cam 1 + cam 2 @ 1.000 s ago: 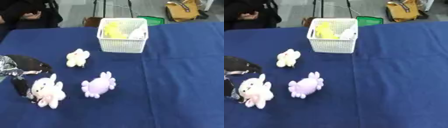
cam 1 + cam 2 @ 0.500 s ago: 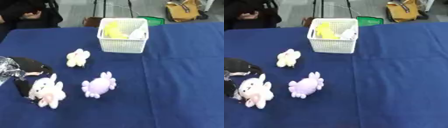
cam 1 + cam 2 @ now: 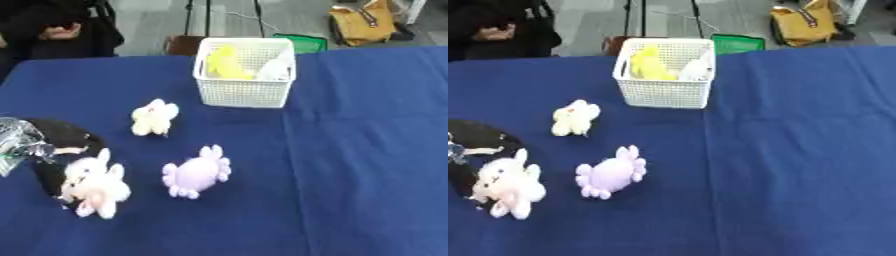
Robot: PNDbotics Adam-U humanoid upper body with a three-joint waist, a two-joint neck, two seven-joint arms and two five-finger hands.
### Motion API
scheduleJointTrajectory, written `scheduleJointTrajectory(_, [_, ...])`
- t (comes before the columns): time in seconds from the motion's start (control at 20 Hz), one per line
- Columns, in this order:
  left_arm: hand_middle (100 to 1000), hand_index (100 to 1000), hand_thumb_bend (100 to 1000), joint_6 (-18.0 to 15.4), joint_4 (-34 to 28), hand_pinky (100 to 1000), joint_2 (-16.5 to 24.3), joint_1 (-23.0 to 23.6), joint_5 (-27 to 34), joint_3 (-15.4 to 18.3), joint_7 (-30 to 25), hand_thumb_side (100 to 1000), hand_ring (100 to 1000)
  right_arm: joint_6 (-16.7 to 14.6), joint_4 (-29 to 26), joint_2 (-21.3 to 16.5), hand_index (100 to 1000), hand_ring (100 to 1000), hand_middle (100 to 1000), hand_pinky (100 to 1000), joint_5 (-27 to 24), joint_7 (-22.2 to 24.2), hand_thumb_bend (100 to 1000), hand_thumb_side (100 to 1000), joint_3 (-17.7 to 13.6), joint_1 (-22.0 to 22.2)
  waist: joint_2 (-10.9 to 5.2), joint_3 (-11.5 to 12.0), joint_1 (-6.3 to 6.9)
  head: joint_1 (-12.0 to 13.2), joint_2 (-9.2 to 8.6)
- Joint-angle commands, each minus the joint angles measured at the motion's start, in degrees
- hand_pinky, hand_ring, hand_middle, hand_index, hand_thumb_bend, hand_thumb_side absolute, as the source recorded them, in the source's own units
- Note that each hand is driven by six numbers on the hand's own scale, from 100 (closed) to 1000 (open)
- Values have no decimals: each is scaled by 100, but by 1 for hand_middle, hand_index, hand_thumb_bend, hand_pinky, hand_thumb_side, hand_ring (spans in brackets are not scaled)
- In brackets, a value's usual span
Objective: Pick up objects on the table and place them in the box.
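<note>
A white mesh box [image 3: 245,75] stands at the back middle of the blue table, with a yellow toy [image 3: 223,62] and a white toy [image 3: 273,69] inside. Three plush toys lie on the cloth in front of it: a small cream one [image 3: 154,117], a purple crab-like one [image 3: 197,172] and a pink-white bunny [image 3: 94,185]. My black left hand [image 3: 61,137] comes in from the left edge with its silver wrist [image 3: 16,142], and it lies against the bunny's upper left side. How it meets the bunny is hidden. The right hand is out of sight.
The blue cloth [image 3: 798,150] stretches bare to the right of the box and the toys. Beyond the table's far edge sit a seated person in black [image 3: 52,30], a yellow bag [image 3: 363,22] and a green thing [image 3: 302,42] on the floor.
</note>
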Motion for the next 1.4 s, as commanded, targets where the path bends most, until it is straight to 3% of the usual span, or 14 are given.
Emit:
scheduleJointTrajectory(0.05, [895,833,672,-573,-102,932,112,-86,69,87,-537,530,928,-103,-111,-63,784,687,574,736,-86,-95,100,870,-40,-59,-97,1,-11,27,-35])
scheduleJointTrajectory(0.25, [848,749,632,-552,-269,909,130,-115,285,134,-537,544,892,-104,-111,-64,784,686,574,737,-126,-95,100,867,-48,-46,-107,25,-18,34,-35])
scheduleJointTrajectory(0.7, [778,683,572,-416,-388,879,167,-125,426,153,-537,544,846,-101,-111,-64,784,685,573,737,-183,-95,100,862,-55,-23,-110,30,-16,39,-92])
scheduleJointTrajectory(1.4, [658,564,343,-192,-553,801,210,-207,442,282,-537,604,757,-100,-111,-68,784,684,571,738,-272,-95,100,854,-56,-9,-113,55,-22,35,-37])
